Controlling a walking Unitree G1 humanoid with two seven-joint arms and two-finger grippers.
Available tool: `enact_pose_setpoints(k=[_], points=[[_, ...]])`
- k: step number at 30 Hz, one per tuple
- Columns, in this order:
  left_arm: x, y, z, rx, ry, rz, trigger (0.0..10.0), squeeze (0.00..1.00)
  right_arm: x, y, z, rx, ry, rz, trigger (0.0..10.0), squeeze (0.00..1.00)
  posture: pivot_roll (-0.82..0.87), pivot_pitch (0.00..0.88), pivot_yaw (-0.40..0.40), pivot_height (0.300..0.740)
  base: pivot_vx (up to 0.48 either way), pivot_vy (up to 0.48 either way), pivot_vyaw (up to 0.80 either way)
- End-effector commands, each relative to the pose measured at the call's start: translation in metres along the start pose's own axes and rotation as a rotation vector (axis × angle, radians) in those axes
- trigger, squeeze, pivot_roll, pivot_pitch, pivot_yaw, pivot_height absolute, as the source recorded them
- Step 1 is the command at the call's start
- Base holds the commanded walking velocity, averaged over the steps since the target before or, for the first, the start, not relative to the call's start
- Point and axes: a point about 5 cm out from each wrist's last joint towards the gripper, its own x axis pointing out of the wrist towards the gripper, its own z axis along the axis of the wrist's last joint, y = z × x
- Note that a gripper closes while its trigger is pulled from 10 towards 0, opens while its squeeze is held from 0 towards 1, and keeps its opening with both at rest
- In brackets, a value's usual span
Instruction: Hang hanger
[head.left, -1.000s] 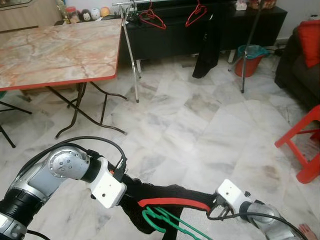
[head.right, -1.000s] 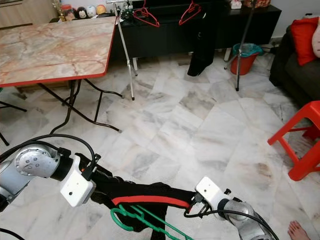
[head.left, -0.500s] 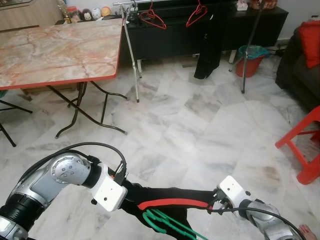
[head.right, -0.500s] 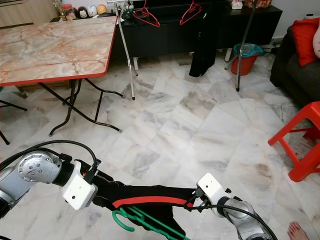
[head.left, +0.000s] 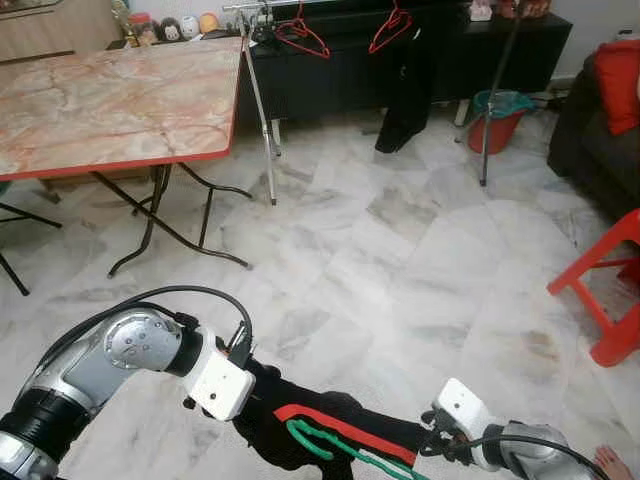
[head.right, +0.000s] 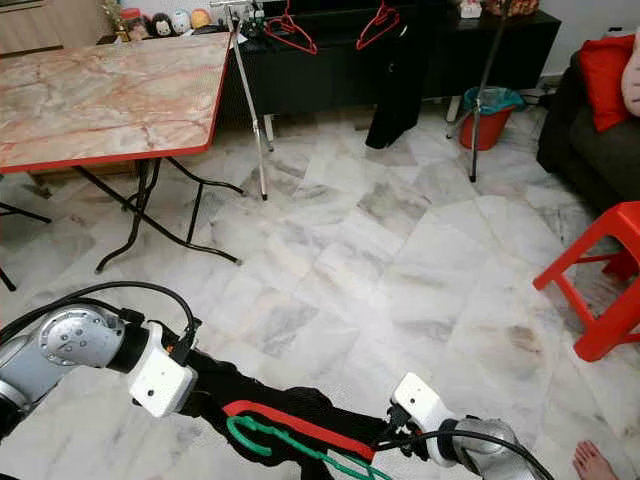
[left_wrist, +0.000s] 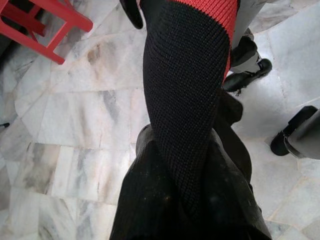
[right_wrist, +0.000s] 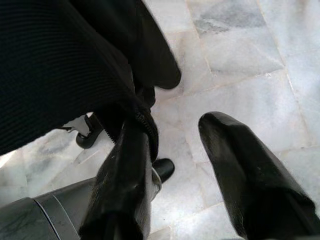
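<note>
L pincer (left_wrist: 185, 200) clamped; R pincer (right_wrist: 175, 150) fingers apart; both arms low.

Underfoot, a pale marble-tiled floor (head.left: 400, 260) with grey veining. Standing on it: a folding table (head.left: 110, 100) with a marbled, red-edged top, the thin metal legs of a clothes rack (head.left: 262, 110), a red bucket (head.left: 497, 125) with what looked like a teal liner, and a red stool (head.left: 605, 290). Near the lower right corner, a person's bare foot (head.right: 600, 463) on the tiles.

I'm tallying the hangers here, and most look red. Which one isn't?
The green hanger, down low against the black garment stretched between the left gripper and the right gripper. The two red hangers hang on the rack.
</note>
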Motion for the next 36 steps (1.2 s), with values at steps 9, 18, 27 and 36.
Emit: enact_pose_setpoints(k=[9,18,27,36], points=[[-0.003,-0.005,0.000,-0.033,-0.007,-0.013,10.0,0.00,-0.009,-0.004,0.004,0.006,-0.022,0.038,10.0,1.00,-0.16,0.064,0.047,0.740,0.000,0.000,0.00],[-0.003,-0.006,0.000,-0.088,-0.032,-0.005,10.0,0.00,-0.021,0.004,0.012,0.047,-0.090,0.198,10.0,1.00,-0.16,0.069,0.054,0.740,0.000,0.000,0.00],[0.000,-0.008,-0.005,-0.197,-0.060,0.053,10.0,0.00,-0.032,-0.010,0.022,-0.011,-0.116,0.103,10.0,0.00,-0.16,0.069,0.057,0.740,0.000,0.000,0.00],[0.005,-0.013,-0.019,-0.338,-0.013,0.098,10.0,0.00,-0.060,-0.062,0.088,-0.060,-0.421,-0.368,10.0,0.00,-0.17,0.062,0.059,0.740,0.000,0.000,0.00]])
